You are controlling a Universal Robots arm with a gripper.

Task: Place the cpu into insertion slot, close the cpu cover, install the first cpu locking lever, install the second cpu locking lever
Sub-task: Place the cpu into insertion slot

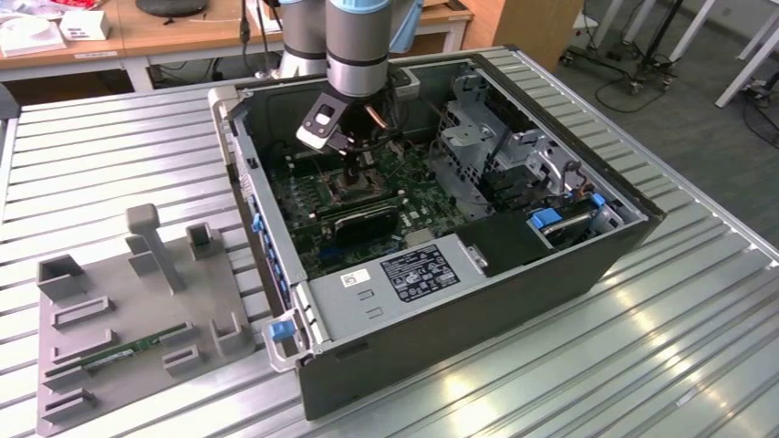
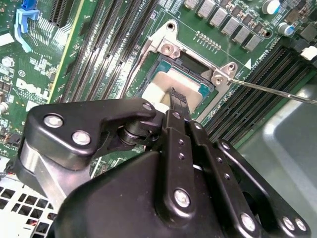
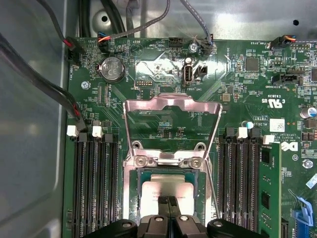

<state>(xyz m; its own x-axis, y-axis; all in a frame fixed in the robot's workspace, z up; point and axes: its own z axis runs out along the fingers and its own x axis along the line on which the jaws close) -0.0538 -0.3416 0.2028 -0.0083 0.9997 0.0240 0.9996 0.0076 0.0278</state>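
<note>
The cpu [image 3: 166, 184] is a small flat square chip with a pale silvery-tan metal top. It lies inside the insertion slot [image 3: 139, 178], whose dark edge and silvery rim frame it on the green circuit board [image 3: 237, 89]. In the second wrist view the cpu [image 2: 162, 84] shows as a light square, partly hidden behind the black end effector [image 2: 177, 94]. In the first wrist view the end effector [image 3: 168, 199] has its two fingers pressed together with nothing between them, and their tips are at the cpu's top face. The cpu cover [image 3: 171, 105], a thin silvery frame with a cut-out centre, is swung open off the slot on its hinged edge, so the board shows through its opening. A thin wire lever [image 2: 267, 90] runs out from one corner of the slot over the long black memory slots [image 3: 96, 188]. In the exterior view the arm reaches down into the open computer case [image 1: 487, 301], which lies on the ribbed metal bench [image 1: 681, 347].
</note>
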